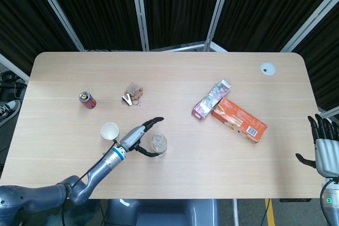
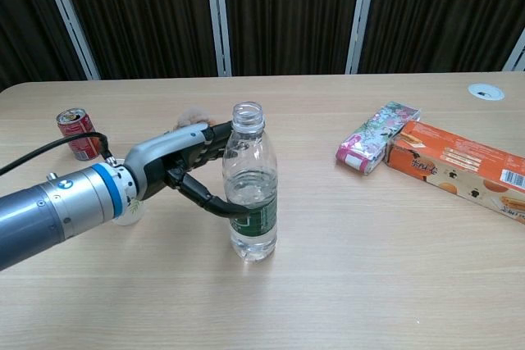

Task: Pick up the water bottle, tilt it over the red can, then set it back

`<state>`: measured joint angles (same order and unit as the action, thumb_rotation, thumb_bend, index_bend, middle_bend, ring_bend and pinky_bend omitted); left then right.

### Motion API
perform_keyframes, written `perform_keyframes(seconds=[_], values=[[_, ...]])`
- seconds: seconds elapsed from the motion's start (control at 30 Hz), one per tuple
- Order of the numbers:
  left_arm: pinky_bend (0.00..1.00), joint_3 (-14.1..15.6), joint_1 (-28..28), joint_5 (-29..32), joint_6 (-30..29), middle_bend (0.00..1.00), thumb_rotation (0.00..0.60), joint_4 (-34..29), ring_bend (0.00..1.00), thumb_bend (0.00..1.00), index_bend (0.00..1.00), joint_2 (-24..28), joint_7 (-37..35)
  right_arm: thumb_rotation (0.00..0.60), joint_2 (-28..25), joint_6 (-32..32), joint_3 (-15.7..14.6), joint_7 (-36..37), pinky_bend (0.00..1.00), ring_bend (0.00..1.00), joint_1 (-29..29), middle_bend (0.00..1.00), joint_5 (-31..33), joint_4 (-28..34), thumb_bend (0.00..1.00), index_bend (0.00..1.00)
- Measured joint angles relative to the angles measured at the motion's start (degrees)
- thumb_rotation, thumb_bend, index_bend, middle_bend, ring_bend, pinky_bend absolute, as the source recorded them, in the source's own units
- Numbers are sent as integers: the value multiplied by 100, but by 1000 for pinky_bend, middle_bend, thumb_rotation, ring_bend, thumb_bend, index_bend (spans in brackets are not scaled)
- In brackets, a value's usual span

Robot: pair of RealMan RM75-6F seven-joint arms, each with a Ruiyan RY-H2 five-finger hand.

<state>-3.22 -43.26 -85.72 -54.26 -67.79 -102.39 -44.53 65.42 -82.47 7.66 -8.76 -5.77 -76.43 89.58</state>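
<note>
The water bottle (image 2: 251,184) stands upright and uncapped on the table (image 1: 175,109), toward the front edge and left of the middle, partly filled, with a green label band low on its body. From the head view it shows as a clear round top (image 1: 158,143). The left hand (image 2: 184,166) lies just beside it on the left with its fingers spread apart, holding nothing; dark fingertips (image 2: 223,209) curl toward the bottle's side, and whether they touch the plastic I cannot tell. From above, the left hand (image 1: 139,137) reaches in from the front left corner, one finger pointing past the bottle toward the far edge.

The red can (image 2: 79,133) stands upright near the left edge, well apart from the bottle, its opened top seen in the head view (image 1: 87,99). A white paper cup (image 1: 109,130) sits between the can and the bottle, just beside the left arm's wrist.

A small heap of odds and ends (image 1: 133,95) lies further back, right of the can. Toward the right side lie a flowery carton (image 1: 212,99) and an orange box (image 1: 239,119), touching each other. A white round insert (image 1: 267,68) sits near the far right corner.

The right hand (image 1: 324,145) hangs off the right edge, fingers straight and apart, empty.
</note>
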Motion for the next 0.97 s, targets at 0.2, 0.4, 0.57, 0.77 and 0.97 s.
perform_keyframes(seconds=[0.2, 0.4, 0.57, 0.77, 0.97], values=[[0, 92, 136, -185, -294, 0, 600, -310, 0, 8, 0, 523, -98, 600, -1, -30, -12, -38, 0, 0, 11, 0, -23, 34, 0, 0], [0, 163, 415, -279, -781, 0, 600, -652, 0, 6, 0, 1210, 73, 600, -20, -87, -20, -30, 0, 0, 26, 0, -86, 93, 0, 0], [0, 164, 666, -249, -1146, 0, 600, -870, 0, 0, 0, 1627, 712, 600, -67, -187, -32, 18, 0, 0, 58, 0, -191, 164, 0, 0], [0, 168, 1217, 36, -1820, 0, 600, -1350, 0, 0, 0, 2157, 2587, 600, -181, -319, -46, 234, 0, 0, 95, 0, -400, 243, 0, 0], [0, 296, 2186, 380, -2959, 0, 600, -2315, 0, 0, 0, 2839, 4771, 600, -303, -486, -74, 416, 0, 0, 128, 0, -676, 304, 0, 0]])
